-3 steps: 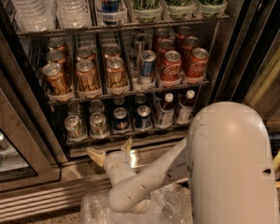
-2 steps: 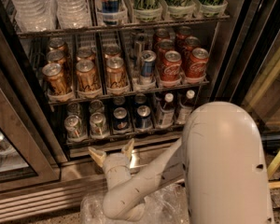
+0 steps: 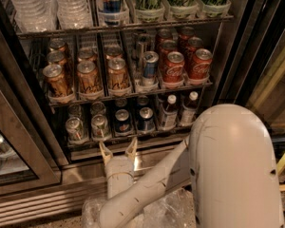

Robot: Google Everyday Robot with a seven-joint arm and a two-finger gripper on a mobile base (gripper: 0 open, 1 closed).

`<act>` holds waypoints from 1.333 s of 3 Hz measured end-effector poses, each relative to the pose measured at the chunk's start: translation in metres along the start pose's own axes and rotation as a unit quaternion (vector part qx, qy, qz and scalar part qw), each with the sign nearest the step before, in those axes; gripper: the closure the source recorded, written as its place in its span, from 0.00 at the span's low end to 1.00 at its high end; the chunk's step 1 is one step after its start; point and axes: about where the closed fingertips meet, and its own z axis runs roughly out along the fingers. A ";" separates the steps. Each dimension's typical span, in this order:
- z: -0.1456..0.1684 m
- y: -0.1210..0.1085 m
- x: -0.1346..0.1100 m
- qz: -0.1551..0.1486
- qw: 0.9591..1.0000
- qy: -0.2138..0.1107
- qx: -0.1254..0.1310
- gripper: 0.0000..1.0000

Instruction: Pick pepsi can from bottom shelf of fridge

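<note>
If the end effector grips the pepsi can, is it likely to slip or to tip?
The pepsi can looks smooth and round, so it may slip slightly. It stands upright in a narrow lane between other cans, so it probably will not tip sideways. The open end effector is just below the shelf.

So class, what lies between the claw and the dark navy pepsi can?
The metal front rail of the bottom shelf, in the camera view; the open claw sits below it.
</note>
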 end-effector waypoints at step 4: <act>0.067 -0.038 0.011 0.009 0.999 -0.022 0.028 0.38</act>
